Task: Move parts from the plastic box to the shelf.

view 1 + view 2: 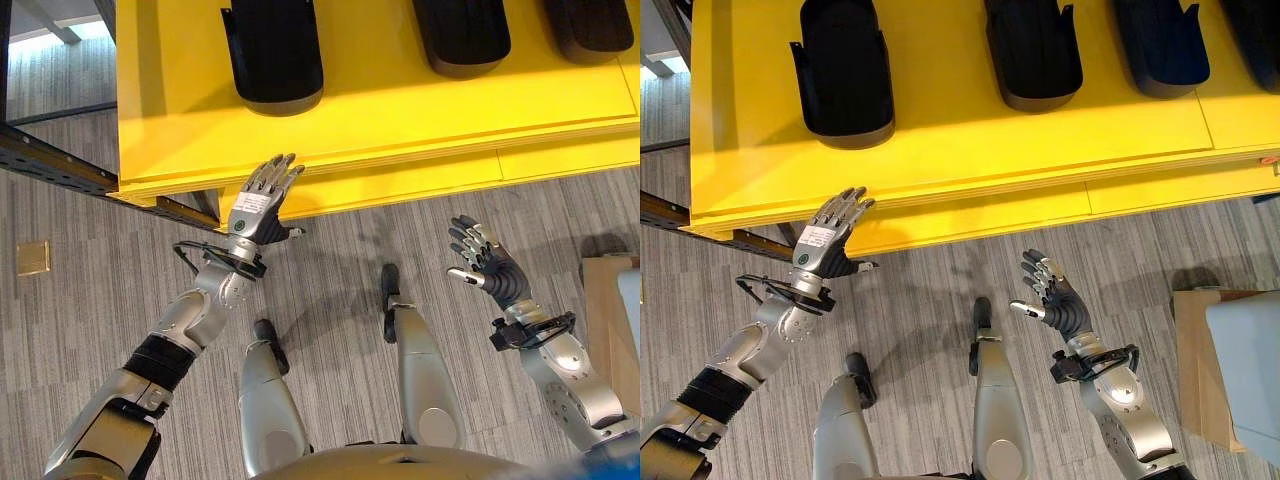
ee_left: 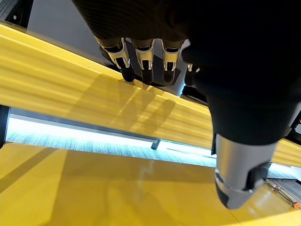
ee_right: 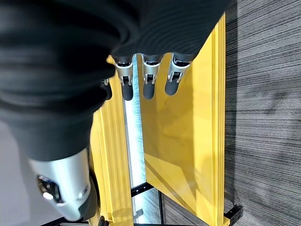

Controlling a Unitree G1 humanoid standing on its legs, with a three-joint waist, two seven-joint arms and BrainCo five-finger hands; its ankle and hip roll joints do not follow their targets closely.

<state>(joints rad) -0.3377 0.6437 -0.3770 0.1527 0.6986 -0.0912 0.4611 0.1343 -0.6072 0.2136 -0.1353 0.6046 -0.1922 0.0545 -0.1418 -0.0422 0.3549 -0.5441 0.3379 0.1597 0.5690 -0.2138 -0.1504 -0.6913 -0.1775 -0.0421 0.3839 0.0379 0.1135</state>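
A: Parts, where are they?
B: Black moulded parts lie on the yellow shelf, in a row along the board. One is at the robot's left, the next abt mid-shelf, a third further right. All flat on the board, apart from each other, set back from the front edge.

A: Either hand got one?
B: No. Left hand is up at the shelf's front edge, below the leftmost part, w/ fingers straight and spread, holding nothing. Fingertips sit right at the board's lip; can't tell if they touch it. Its wrist view has the fingers stretched out twd the yellow edge.

A: Right hand?
B: Right hand is over the grey floor, short of the shelf, well apart from the left. Fingers loosely extended, thumb out to the side, nothing in it. Wrist view agrees: fingers straight, yellow boards past them.

A: And the box?
B: A pale plastic box at the far right, on a brown board on the floor. Contents can't be made out.
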